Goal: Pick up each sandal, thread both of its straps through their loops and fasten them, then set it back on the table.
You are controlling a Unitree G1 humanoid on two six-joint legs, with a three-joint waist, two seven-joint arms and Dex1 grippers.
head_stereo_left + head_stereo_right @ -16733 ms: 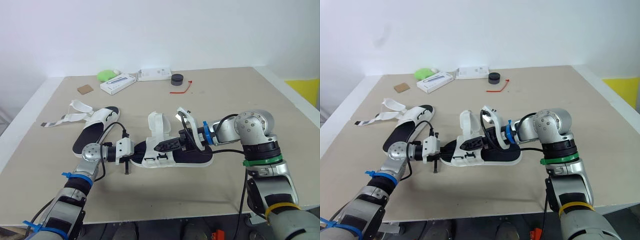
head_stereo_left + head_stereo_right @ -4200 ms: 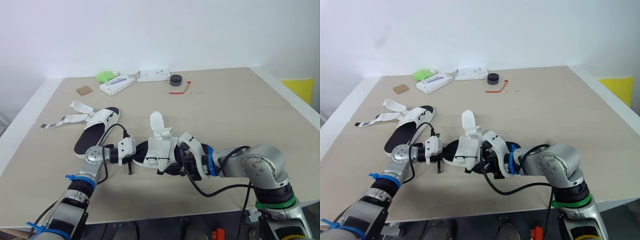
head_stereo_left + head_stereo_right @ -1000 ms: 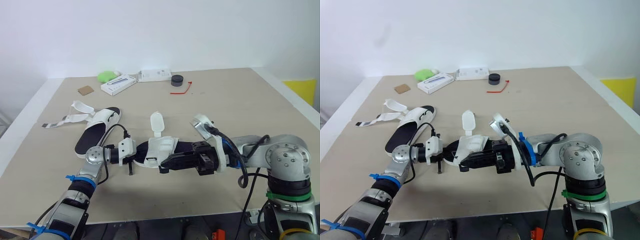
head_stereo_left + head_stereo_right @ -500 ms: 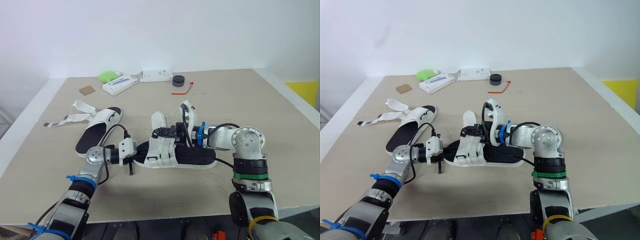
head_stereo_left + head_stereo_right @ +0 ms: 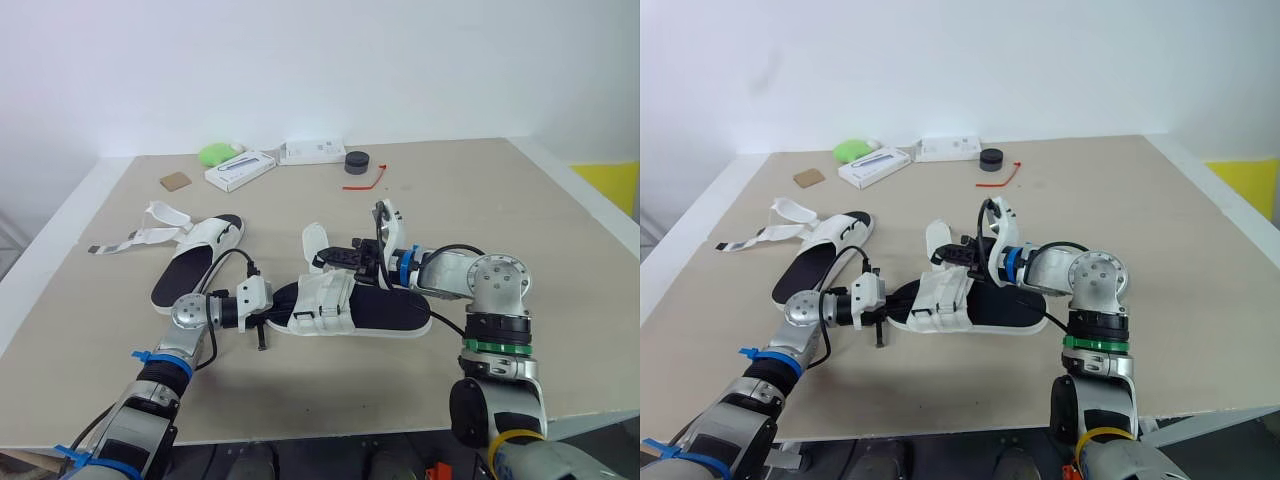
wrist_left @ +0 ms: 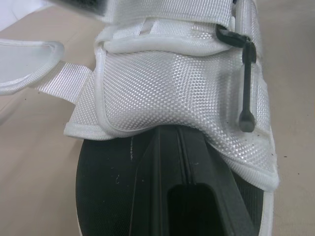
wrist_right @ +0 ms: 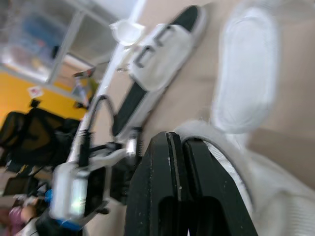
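Here the black-soled sandal point(image 5: 392, 312) lies flat, its white strap point(image 5: 315, 240) raised, left gripper point(image 5: 272, 308) and right gripper point(image 5: 335, 258) both closed.

Left claw point(image 6: 174, 140) tip (seemingly) under the sandal point(image 6: 172, 83) upper.

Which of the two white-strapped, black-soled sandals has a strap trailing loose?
The farther sandal, on the robot's left: its long white strap trails flat over the table. The nearer sandal has the right gripper at its straps.

It looks like a lab test bay. A plain beige worktop point(image 5: 560, 220) stands before a bare white wall point(image 5: 300, 60), yellow floor point(image 5: 615, 185) showing at three o'clock.
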